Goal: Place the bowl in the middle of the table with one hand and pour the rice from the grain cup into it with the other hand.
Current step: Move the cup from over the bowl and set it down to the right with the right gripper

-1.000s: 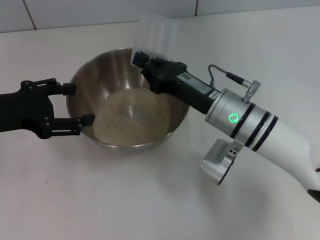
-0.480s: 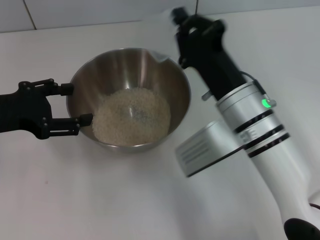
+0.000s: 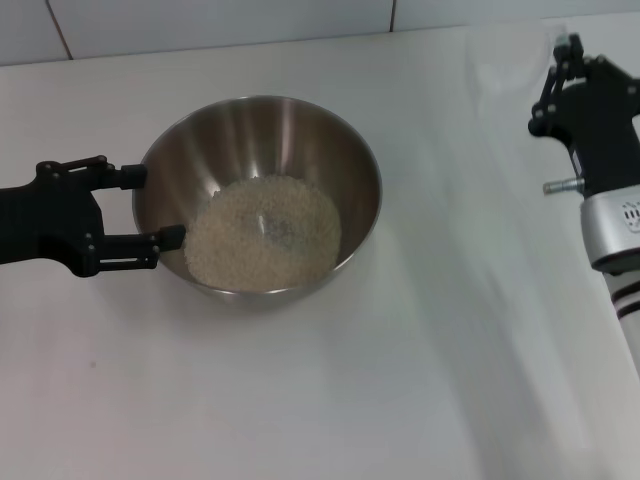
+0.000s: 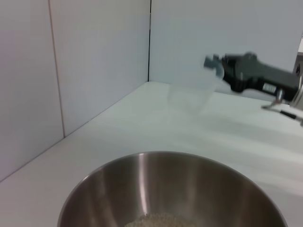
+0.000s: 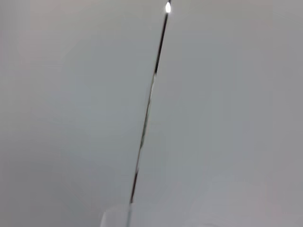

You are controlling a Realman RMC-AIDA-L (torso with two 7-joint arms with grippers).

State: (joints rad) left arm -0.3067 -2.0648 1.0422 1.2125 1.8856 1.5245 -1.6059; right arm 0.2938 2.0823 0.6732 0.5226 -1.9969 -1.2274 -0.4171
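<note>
Head view: table (image 3: 300, 400), then bowl (image 3: 258, 195) mid-table, rice (image 3: 262, 232) heaped inside, so pour looks done. My left gripper (image 3: 150, 208) has fingers apart, both tips over the rim. My right gripper (image 3: 560, 70) is clamped on the grain cup (image 4: 194, 92), apparently empty, off at far right. Next, imo: set cup down w/o tipping.

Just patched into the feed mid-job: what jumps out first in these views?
The steel bowl sits mid-table with a pale mound of rice inside. The left gripper is open, with both fingertips over the bowl's left rim. The right gripper is far off at the right edge, holding the clear grain cup clear of the bowl.
</note>
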